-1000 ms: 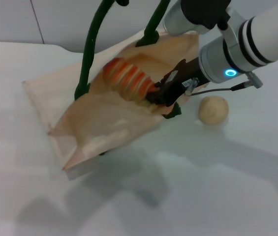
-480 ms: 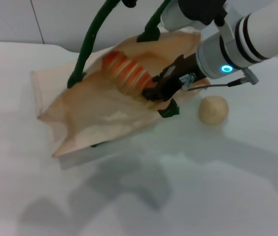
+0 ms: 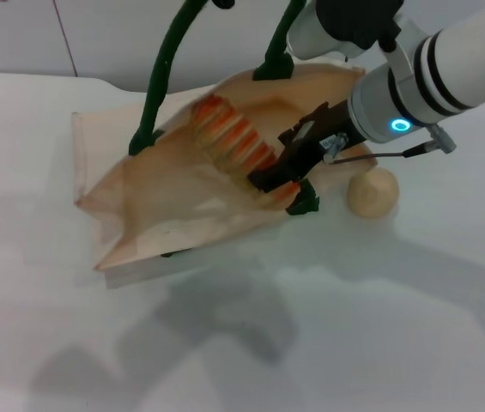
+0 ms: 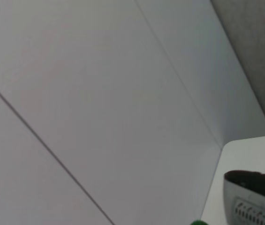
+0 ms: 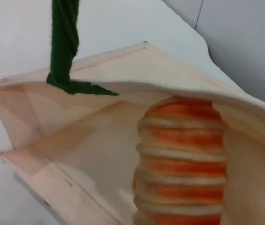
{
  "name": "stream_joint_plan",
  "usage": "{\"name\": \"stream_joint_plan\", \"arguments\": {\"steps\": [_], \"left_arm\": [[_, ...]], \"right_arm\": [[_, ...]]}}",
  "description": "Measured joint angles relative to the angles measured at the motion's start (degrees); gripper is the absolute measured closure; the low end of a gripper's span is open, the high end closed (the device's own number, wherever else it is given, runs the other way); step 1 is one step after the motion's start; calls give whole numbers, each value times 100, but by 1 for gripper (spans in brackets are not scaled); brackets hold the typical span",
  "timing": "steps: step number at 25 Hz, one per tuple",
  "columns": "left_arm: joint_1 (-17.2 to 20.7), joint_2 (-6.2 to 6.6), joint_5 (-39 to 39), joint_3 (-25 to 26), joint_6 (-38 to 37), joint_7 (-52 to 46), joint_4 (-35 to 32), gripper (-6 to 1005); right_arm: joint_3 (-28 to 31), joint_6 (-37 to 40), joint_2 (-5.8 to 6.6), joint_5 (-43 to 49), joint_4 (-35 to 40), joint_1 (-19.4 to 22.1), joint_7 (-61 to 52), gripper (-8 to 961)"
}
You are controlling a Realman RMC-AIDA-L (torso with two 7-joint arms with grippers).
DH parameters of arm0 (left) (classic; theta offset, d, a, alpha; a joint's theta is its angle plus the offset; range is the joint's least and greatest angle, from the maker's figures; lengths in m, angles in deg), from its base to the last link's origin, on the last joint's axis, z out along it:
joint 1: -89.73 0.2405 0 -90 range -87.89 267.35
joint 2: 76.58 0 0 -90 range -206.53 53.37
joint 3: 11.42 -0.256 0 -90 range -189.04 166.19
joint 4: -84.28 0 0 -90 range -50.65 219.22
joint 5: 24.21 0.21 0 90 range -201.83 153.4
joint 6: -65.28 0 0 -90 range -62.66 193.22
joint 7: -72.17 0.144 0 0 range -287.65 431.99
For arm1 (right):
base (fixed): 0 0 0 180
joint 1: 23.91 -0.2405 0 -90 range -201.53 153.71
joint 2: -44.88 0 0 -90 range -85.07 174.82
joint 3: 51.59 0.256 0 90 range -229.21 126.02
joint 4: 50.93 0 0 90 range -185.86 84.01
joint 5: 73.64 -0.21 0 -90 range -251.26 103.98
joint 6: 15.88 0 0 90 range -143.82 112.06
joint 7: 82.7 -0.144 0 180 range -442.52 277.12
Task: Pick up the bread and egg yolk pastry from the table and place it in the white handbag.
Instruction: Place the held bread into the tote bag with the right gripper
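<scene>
Your right gripper point(image 3: 278, 174) is down at the mouth of the white handbag point(image 3: 165, 197), jaws opening to let go of the near end of the bread point(image 3: 233, 142), and the loaf runs straight out ahead of the fingers into the bag, its far end under the upper lip of fabric. Your left gripper is out of sight above, and the two green handles point(image 3: 160, 81) rising taut out of frame suggest it is holding the bag open, though you cannot tell how its fingers stand. That loaf looks light and soft with ridged bands, so expect it to dent under a hard squeeze; an end grip lets it slide in lengthwise. The egg yolk pastry point(image 3: 372, 191) sits on the table point(image 3: 397, 326) just off to the side of your right gripper, outside the bag and not yet collected. It reads as small, round and crumbly, prone to rolling, so take it across its middle with gentle pressure. The tabletop is smooth, white and glossy, so little will stop a nudged ball. The bag is limp cloth and will sag if the handles slacken.
</scene>
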State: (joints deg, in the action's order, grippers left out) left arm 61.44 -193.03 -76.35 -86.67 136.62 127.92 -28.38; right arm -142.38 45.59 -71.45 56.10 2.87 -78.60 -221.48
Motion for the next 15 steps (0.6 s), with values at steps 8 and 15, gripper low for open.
{"name": "stream_joint_plan", "arguments": {"steps": [8, 15], "left_arm": [[115, 0, 42, 16, -147, -166, -1, 875], [132, 0, 46, 2, -176, -268, -1, 876]], "right_arm": [[14, 43, 9, 29, -35, 52, -3, 156], [110, 3, 14, 42, -208, 41, 11, 132]]}}
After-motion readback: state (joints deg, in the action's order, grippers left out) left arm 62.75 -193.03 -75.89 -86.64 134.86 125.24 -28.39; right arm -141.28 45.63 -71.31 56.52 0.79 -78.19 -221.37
